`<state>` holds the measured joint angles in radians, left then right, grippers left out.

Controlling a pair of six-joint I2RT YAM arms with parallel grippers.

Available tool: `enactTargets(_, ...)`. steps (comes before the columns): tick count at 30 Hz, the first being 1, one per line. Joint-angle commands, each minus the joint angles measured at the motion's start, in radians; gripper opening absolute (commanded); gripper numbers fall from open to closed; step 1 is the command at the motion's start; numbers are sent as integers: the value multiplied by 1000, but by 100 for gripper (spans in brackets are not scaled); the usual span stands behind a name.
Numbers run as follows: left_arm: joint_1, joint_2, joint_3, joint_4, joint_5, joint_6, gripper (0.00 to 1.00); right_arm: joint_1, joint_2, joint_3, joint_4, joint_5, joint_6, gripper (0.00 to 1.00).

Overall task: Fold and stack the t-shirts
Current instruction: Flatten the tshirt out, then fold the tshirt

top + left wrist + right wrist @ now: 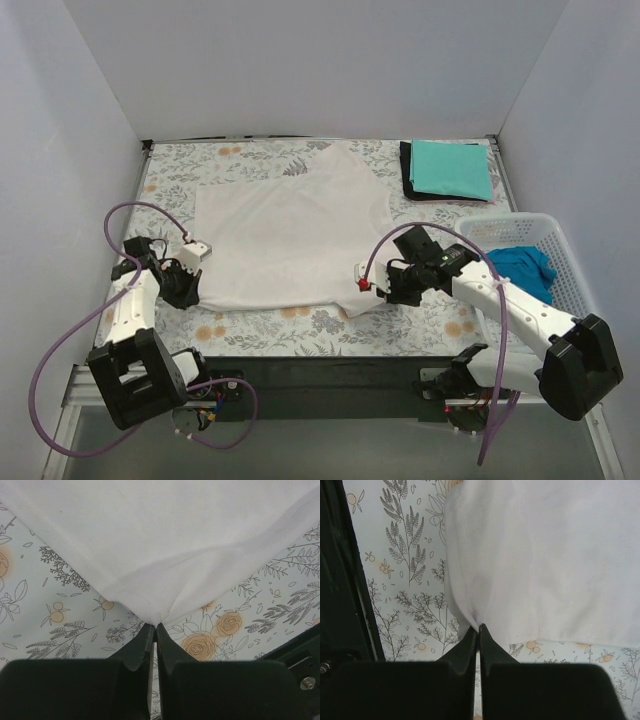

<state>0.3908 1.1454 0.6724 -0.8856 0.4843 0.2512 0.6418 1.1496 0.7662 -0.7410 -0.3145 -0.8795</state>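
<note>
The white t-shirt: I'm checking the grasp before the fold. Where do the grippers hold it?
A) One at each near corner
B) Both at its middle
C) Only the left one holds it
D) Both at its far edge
A: the left gripper and the right gripper are each shut on a near corner of the white t-shirt, with the cloth puckering at their tips.

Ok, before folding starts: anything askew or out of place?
Nothing stands out. The white t-shirt lies flat, left gripper and right gripper each pinching a near corner; the teal shirt sits folded on a dark shirt, far right.
</note>
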Motion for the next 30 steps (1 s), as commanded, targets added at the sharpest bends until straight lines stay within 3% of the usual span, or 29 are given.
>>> enactTargets(1,11,-1,38,-52,-21,10,0,1,53,119,-57,12,-33,1)
enactTargets(18,16,450,506,-35,128,-234,0,-128,510,692,-152,45,-229,1)
enactTargets(23,16,546,630,-42,145,-283,0,-143,616,800,-170,60,-274,1)
enactTargets(30,16,637,691,-23,149,-328,0,-169,742,906,-175,66,-300,1)
